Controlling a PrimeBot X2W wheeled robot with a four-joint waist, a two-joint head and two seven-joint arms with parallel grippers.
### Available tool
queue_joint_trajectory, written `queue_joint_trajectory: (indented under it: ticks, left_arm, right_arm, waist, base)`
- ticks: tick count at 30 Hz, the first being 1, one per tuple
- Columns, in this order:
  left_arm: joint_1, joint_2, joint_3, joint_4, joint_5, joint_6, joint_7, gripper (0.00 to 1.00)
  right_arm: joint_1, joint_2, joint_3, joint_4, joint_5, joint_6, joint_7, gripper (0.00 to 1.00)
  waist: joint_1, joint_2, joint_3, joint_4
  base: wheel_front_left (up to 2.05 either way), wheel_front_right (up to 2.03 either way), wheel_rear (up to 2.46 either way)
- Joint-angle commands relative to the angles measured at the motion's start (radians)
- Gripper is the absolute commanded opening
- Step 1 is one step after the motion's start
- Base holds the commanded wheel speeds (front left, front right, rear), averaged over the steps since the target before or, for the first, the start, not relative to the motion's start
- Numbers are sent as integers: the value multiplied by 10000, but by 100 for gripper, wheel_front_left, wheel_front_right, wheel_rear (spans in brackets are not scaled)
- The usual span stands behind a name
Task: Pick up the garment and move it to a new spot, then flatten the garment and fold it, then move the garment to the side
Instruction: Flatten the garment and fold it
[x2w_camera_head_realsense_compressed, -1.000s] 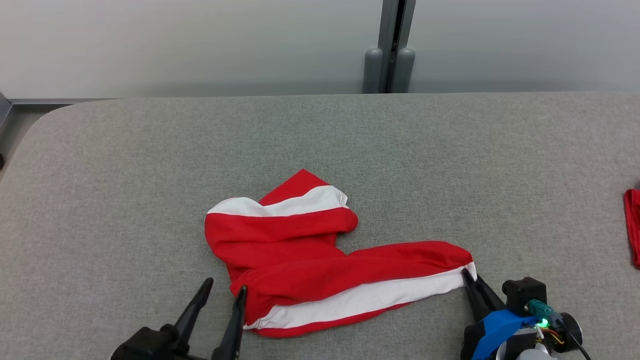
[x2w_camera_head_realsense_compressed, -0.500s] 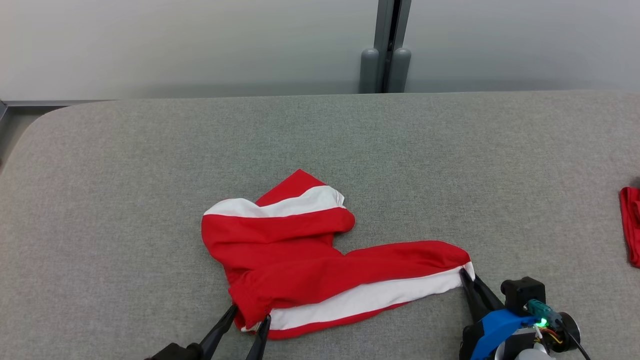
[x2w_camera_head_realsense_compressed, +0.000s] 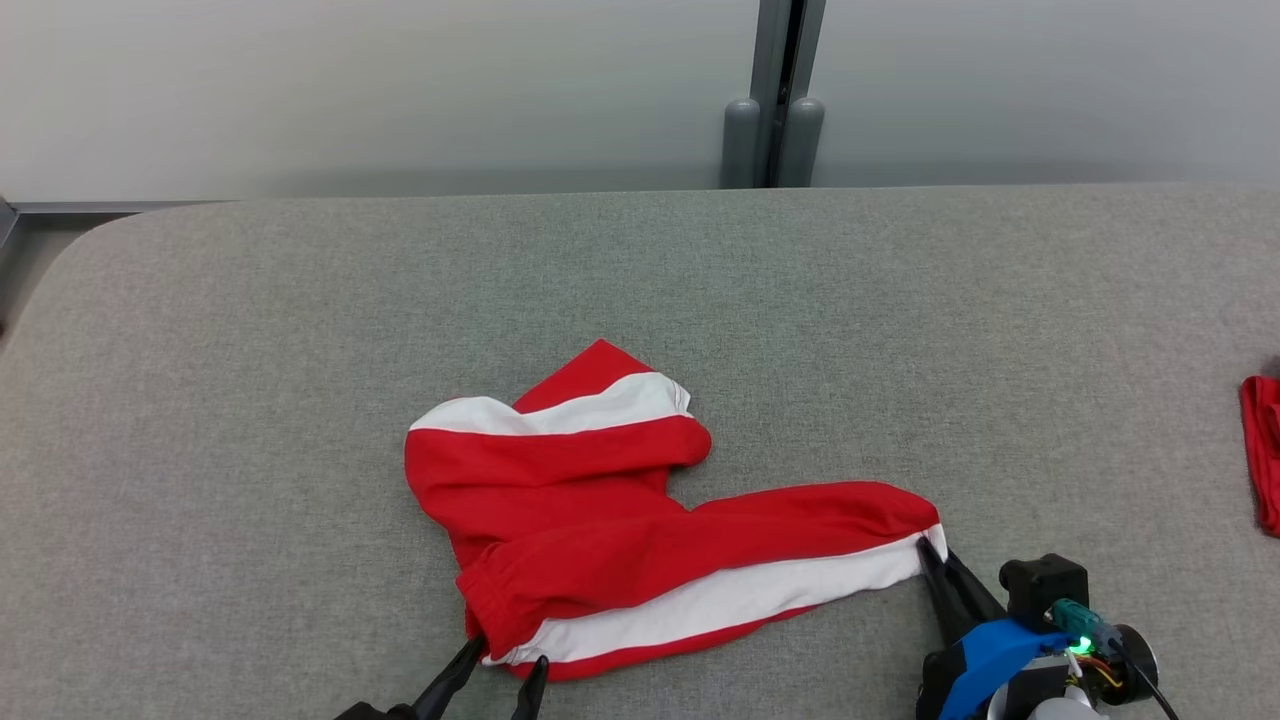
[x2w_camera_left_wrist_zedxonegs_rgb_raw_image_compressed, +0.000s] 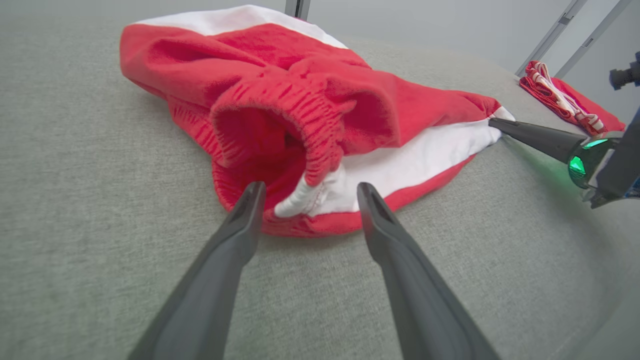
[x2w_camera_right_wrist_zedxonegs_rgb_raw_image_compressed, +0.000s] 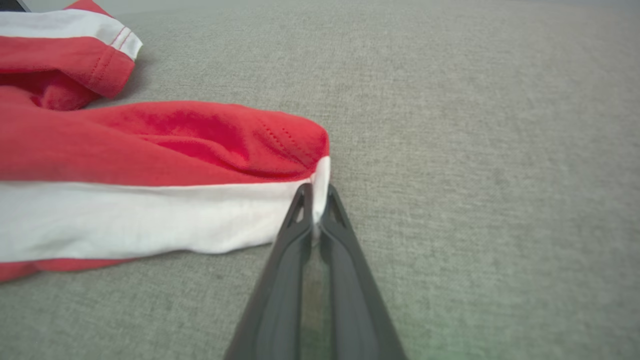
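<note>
Lower now, left fingers (x2w_camera_head_realsense_compressed: 455, 678) gape, mostly cut off; right fingers (x2w_camera_head_realsense_compressed: 950, 585) pinch garment (x2w_camera_head_realsense_compressed: 560, 500) hem.

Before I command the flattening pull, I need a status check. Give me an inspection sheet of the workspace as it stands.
Surface: grey fabric-covered table.
Job's things: garment, red with white stripes, crumpled on the table.
Clutter: second red item at the table's right edge.
Grippers: left gripper open, fingers either side of the waistband corner; right gripper shut on the garment's hem corner.
Cables: wires at the right wrist, off the garment.
Surroundings: pale wall and grey post behind the table.
</note>
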Motion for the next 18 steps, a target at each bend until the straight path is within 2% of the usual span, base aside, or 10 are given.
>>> queue_joint_trajectory:
  ticks: [1, 3, 5, 12, 18]
  left_arm:
    - [-217, 7, -17, 67, 6, -10, -23, 99]
    - [-269, 27, -72, 170, 14, -10, -23, 43]
    - [-323, 55, -133, 290, 23, -10, -23, 0]
    - [-394, 173, -233, 124, 9, -10, -23, 0]
    - [-707, 252, 111, -859, 196, -10, -23, 0]
  right_arm:
    - [6, -45, 37, -15, 39, -4, 2, 0]
    - [-6, -45, 64, -45, 68, -4, 2, 0]
    - [1, -45, 77, -95, 77, -4, 1, 0]
    - [112, -45, -43, -420, 226, -4, -1, 0]
    - [99, -44, -59, -1461, 845, -4, -2, 0]
  waist:
    - [0, 0, 4, -17]
    - [0, 0, 7, -45]
    - [0, 0, -4, -69]
    - [0, 0, -244, -77]
    - [0, 0, -733, -24]
  base:
    - [0, 0, 0]
    - [0, 0, 0]
    - [0, 0, 0]
    - [0, 0, 0]
    - [0, 0, 0]
